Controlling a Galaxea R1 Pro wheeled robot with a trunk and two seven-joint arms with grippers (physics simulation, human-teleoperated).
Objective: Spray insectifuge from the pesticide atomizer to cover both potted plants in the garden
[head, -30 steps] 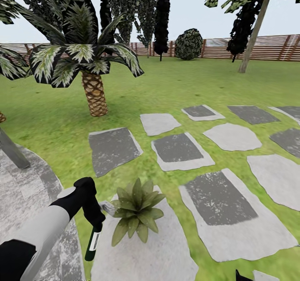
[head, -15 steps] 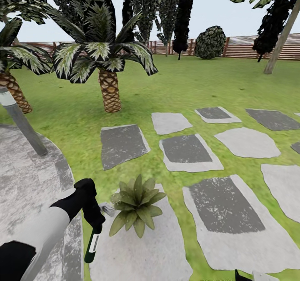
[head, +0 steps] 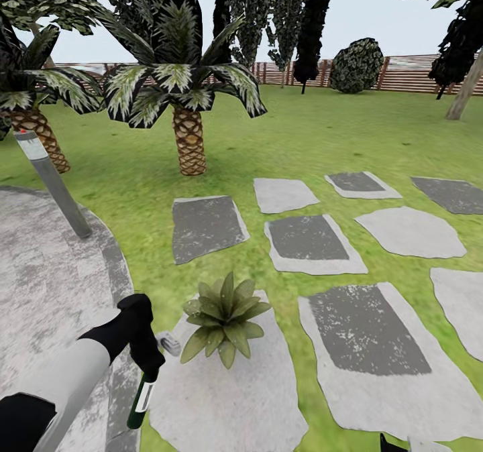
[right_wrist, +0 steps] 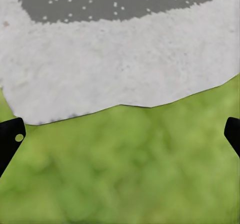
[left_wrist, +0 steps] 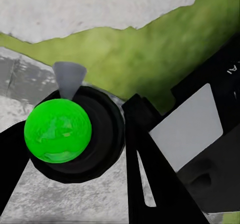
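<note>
Gripping slim dark label-banded atomizer (head: 139, 400), left gripper (head: 149, 365) beside leafy rosette (head: 225, 316).

My left gripper (left_wrist: 131, 149) holds the pesticide atomizer (left_wrist: 200, 134); its white label (left_wrist: 186, 129) faces me. Its top is a bright green ball (left_wrist: 57, 130) above grass (left_wrist: 165, 49) and grey stone (left_wrist: 90, 7).

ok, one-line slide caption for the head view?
Left gripper holds the dark green white-labelled spray bottle beside a broad-leaved green potted rosette on a pale grey stepping stone.
</note>
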